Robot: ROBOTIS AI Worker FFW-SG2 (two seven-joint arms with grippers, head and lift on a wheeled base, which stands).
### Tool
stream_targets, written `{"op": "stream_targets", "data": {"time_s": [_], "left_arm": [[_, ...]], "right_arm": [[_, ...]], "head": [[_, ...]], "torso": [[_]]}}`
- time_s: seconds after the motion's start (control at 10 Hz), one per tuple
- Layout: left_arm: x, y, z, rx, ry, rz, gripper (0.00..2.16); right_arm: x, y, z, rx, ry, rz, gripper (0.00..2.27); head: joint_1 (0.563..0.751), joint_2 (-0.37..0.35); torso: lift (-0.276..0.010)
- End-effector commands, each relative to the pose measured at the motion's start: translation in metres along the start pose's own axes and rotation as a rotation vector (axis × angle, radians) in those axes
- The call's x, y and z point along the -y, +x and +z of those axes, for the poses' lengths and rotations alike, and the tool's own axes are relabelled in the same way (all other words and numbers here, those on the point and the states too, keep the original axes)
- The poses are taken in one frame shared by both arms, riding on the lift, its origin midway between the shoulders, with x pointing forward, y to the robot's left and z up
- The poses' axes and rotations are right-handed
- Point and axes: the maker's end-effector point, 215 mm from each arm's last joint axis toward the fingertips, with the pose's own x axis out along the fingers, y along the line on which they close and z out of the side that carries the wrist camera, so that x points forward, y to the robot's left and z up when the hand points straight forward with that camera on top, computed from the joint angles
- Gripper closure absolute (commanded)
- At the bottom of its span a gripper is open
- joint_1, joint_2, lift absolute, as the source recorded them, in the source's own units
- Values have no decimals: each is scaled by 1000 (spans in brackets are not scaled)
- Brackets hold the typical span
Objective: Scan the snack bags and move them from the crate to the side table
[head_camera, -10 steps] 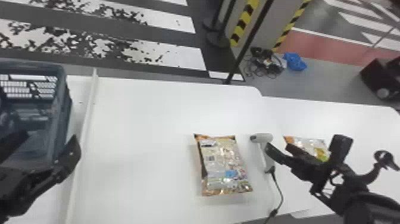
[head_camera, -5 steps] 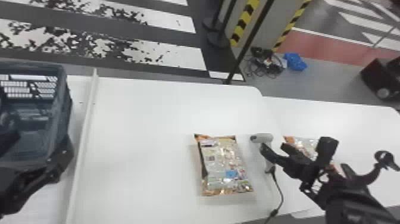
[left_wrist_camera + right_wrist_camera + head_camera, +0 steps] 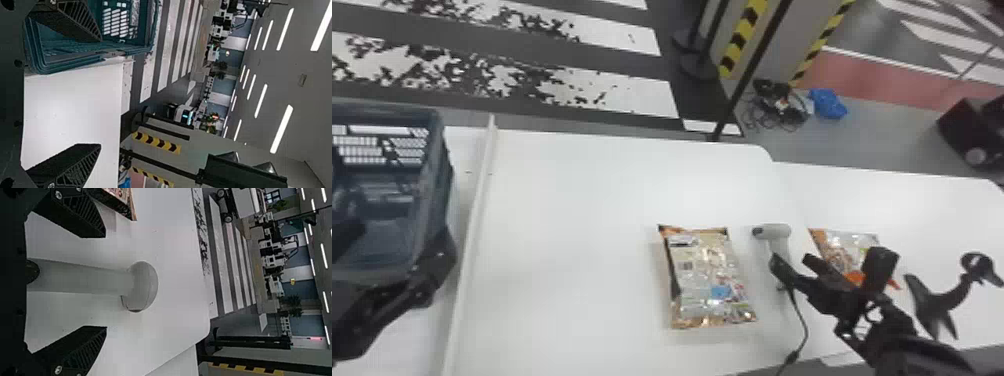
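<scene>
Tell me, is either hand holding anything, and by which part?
Nothing is held. The right hand is open, its fingers on either side of the handle of the scanner, not touching it; the left hand is open and empty.

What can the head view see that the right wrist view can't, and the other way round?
Head view: the blue crate, a second snack bag beyond the scanner, and the scanner's cord.

Right wrist view: ceiling lights and a wheeled cart.

Both: the scanner, the nearer snack bag, the white table and the right gripper.
</scene>
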Motion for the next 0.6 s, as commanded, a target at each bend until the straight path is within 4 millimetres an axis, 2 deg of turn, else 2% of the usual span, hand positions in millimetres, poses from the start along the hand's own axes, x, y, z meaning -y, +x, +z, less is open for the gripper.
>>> {"op": "stream_targets", "data": {"time_s": [0.0,0.1,0.2,0.3,0.4,0.5], "left_arm": [[3,1,-2,-9,-3,-6,36],[5,2,-4,-14,-5,-9,36],[5,2,-4,-13,-4,-11,36],[6,2,-4,-15,-4,-13,36],[6,2,-4,-16,-3,-14,36],[6,2,-5,-17,-2,-15,36]], "right_arm": [[-2,1,-11,-15,-2,3,151],[-5,3,-13,-18,-15,9,201],[-11,9,-18,-34,-28,21,373],[-14,13,-23,-47,-40,23,1258],[-12,14,-19,-38,-42,12,2013],[-10,13,-11,-15,-53,9,2175]], "head": [[695,-350],[695,-350],[695,-350],[695,-350],[695,-350],[695,-350]], "torso": [[-87],[-87],[-87],[-87],[-87],[-87]]}}
